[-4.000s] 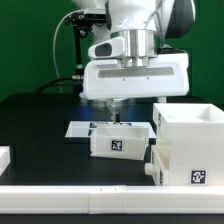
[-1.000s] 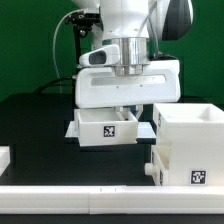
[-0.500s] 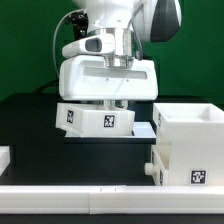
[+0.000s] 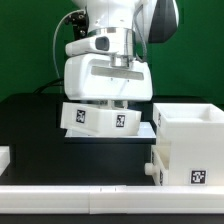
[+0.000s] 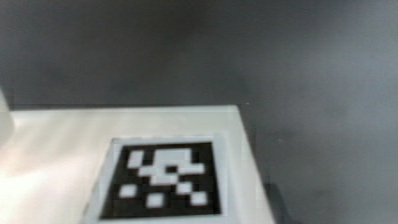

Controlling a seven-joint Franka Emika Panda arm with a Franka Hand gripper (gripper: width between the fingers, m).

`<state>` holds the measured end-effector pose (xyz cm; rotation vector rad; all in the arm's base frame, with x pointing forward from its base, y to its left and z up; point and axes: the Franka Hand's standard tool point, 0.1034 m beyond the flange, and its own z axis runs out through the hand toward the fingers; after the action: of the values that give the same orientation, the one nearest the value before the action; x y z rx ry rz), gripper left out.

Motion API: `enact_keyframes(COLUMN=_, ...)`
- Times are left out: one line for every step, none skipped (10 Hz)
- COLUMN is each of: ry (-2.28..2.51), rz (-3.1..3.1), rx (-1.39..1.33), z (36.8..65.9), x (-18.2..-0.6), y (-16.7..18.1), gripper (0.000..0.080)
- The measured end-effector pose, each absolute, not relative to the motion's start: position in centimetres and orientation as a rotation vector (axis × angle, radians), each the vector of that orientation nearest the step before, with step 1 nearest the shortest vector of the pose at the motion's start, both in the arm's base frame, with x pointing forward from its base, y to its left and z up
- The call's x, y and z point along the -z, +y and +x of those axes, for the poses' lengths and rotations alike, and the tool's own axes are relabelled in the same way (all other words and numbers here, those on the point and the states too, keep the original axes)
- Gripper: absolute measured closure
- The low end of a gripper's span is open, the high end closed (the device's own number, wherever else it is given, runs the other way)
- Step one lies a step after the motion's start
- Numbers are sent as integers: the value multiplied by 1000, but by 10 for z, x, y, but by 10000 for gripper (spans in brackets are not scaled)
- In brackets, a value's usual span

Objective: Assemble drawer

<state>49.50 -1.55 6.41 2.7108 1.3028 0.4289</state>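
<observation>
One small tray (image 4: 100,119) hangs tilted above the desk (image 4: 30,125), pinched in the claw (image 4: 118,101). It is mid-carry, I judge. Next it needs levelling and lining up with the shell (image 4: 187,145).

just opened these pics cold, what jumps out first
The big white robot arm fills the middle of the exterior view, holding a small white tagged tray tilted, lifted off the black table. At the exterior view's right stands the larger white shell with another tagged piece at its foot. The wrist view shows little but one blurred black-and-white tag.
</observation>
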Motion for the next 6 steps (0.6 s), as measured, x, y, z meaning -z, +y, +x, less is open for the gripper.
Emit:
enact_keyframes(ry=1378, rz=2668, rx=-424, z=495, x=-64, y=-12, gripper=761)
enact_keyframes(ry=1354, rz=2684, rx=-424, z=494, x=-63, y=-13, gripper=761)
enact_keyframes(ry=1354, rz=2684, rx=-423, z=494, x=-63, y=-13, gripper=761)
enact_keyframes(ry=1354, rz=2685, rx=-422, z=494, x=-63, y=-13, gripper=761)
enact_keyframes(ry=1369, rz=2690, rx=-400, z=494, x=-62, y=-14, gripper=761)
enact_keyframes(ry=1391, rz=2726, rx=-319, z=501, x=-61, y=-17, gripper=761)
